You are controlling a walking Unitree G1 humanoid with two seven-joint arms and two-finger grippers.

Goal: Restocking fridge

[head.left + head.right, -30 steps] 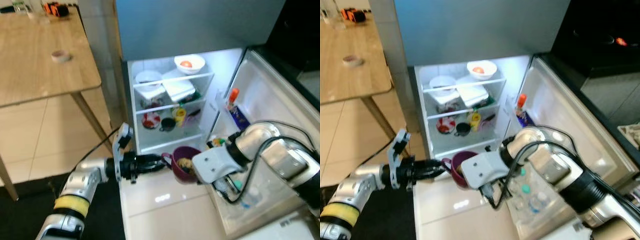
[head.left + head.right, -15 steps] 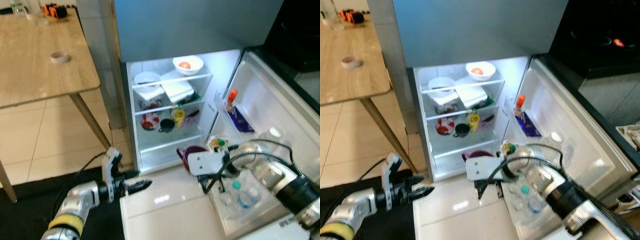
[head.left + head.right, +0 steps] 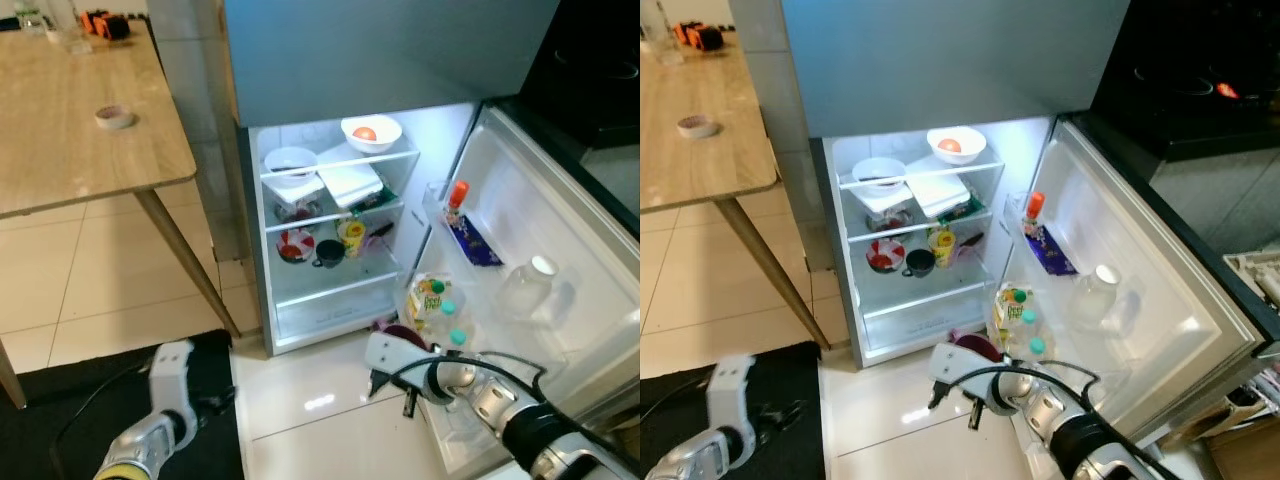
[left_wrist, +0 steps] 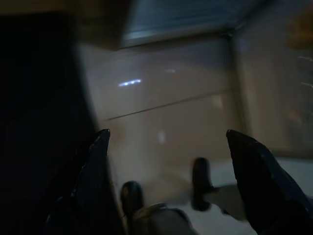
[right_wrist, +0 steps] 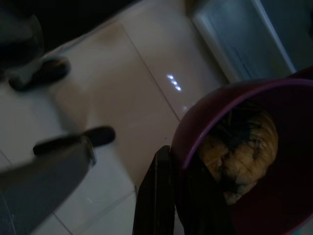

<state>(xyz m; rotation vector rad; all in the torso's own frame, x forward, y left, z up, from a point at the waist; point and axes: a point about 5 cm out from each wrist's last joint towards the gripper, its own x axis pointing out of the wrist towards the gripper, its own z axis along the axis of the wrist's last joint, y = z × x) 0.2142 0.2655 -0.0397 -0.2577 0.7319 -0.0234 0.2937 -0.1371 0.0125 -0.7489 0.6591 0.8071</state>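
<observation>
The fridge stands open and lit, its door swung to the right. My right gripper is shut on the rim of a maroon cup holding a yellowish lump of food. Gripper and cup hang low over the tiled floor, in front of the fridge's bottom shelf and beside the door. My left gripper is open with nothing between its fingers, hanging low at the left over the black mat.
The shelves hold a white bowl with a red item, another white bowl, a red bowl and a black cup. An orange-capped bottle, clear jug and yellow carton sit in the door. Left stands a wooden table.
My left gripper has pulled away from the cup and dropped down to the left. My right arm has lowered toward the floor with the cup in its grip.
</observation>
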